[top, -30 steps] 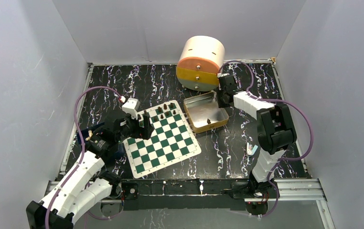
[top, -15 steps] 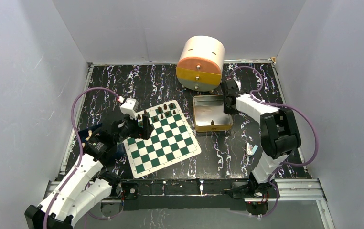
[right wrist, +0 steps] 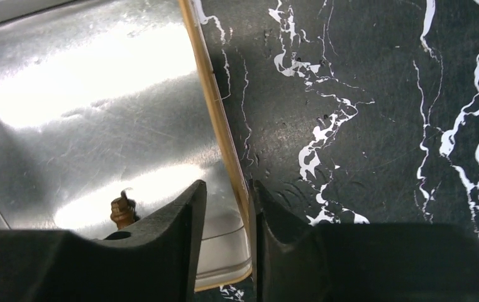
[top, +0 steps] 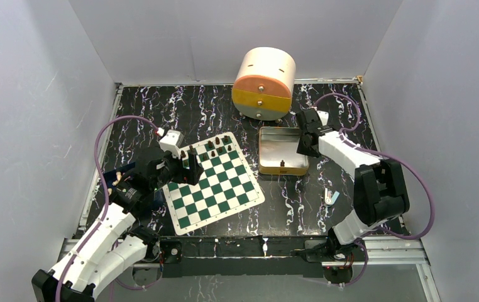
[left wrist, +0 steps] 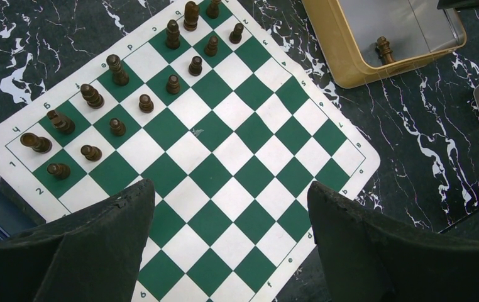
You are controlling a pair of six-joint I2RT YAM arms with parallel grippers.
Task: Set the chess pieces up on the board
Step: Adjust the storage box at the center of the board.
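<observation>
The board (top: 224, 189) lies flat on the black marbled table (top: 149, 113), turned a little askew, and everything here is placed from it. The chess pieces (left wrist: 117, 69) stand upright in two rows along the board's far edge, one piece to a square, and the other squares of the board are bare. One more dark piece (top: 282, 163) stands upright off the board, inside the tan metal tray (top: 273, 172), which sits just right of the board's far right corner and does not touch it. The left gripper (left wrist: 229, 187) hovers over the left part of the board with its jaws spread wide and nothing between them. The right gripper (right wrist: 227, 185) is at the side of the tray turned away from the board, and its fingers stand astride the tray wall. The outer finger (right wrist: 275, 220) seems to touch the wall, but a strip of the metal floor shows between the inner finger and the wall, so the hand is released, not clenched. Beyond the board, at the back of the table, a round cream container (top: 263, 69) stands on small feet. A small white object (top: 331, 197) lies on the table well to the right of the board.
</observation>
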